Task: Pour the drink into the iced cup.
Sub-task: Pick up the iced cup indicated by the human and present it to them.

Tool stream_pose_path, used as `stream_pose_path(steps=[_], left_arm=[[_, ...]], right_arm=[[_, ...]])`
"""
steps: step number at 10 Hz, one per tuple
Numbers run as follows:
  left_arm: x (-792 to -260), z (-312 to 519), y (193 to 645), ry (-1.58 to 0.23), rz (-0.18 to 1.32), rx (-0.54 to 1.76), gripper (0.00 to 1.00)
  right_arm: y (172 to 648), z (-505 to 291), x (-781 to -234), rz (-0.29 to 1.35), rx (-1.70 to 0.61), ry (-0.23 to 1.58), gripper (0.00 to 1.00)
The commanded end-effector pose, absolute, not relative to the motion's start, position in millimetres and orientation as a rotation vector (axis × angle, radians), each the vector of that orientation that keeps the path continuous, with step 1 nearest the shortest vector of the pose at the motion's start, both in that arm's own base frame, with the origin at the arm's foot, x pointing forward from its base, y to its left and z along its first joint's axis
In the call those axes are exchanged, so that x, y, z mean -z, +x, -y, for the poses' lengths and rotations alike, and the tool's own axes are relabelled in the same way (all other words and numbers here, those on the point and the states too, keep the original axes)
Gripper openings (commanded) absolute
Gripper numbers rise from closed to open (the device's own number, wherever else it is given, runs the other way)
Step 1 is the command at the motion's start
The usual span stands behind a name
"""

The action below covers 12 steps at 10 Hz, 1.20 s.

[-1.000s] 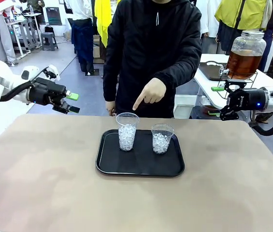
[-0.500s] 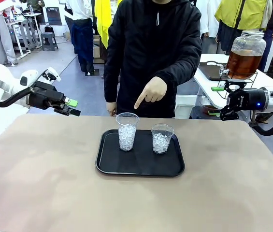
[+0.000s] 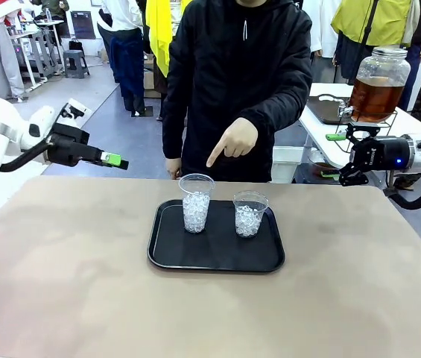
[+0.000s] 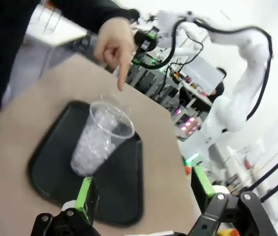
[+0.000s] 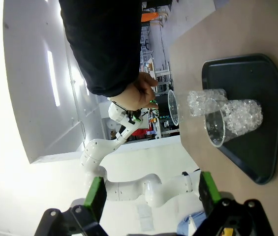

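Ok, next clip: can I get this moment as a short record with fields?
Tray: black, central, holding both cups
Cups: taller cup and shorter cup, both iced, no drink in them
Drink: amber, in glass jar on side table
Person: hand points down at taller cup
Left gripper: open, empty, raised at far left
Right gripper: open, empty, by the jar

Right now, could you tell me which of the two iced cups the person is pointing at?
The taller cup, on the left of the tray, below the person's hand; the shorter cup stands aside.
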<state>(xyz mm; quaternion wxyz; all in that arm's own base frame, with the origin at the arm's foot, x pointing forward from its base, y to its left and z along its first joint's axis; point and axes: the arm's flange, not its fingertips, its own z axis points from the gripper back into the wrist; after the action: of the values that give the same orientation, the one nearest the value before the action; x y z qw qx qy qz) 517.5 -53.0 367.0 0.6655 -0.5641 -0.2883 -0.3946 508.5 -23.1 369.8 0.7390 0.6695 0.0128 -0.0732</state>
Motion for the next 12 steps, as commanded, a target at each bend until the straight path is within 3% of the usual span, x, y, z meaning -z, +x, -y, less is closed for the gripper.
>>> stream_pose_path(steps=[1,3,6,12], left_arm=[[-352.0,63.1,513.0,-1.202,0.865,1.070,1.00],[-341.7,75.0,508.3,-1.083,1.020,1.165,1.00],[-322.8,89.3,504.1,-1.023,1.123,1.186,1.00],[-323.8,87.7,505.9,-1.034,1.083,1.206,1.00]], right_arm=[[508.3,22.5,-370.4,-0.021,0.165,1.466,1.00],[508.3,22.5,-370.4,-0.021,0.165,1.466,1.00],[508.3,22.5,-370.4,-0.021,0.165,1.466,1.00],[508.3,22.5,-370.4,-0.021,0.165,1.466,1.00]])
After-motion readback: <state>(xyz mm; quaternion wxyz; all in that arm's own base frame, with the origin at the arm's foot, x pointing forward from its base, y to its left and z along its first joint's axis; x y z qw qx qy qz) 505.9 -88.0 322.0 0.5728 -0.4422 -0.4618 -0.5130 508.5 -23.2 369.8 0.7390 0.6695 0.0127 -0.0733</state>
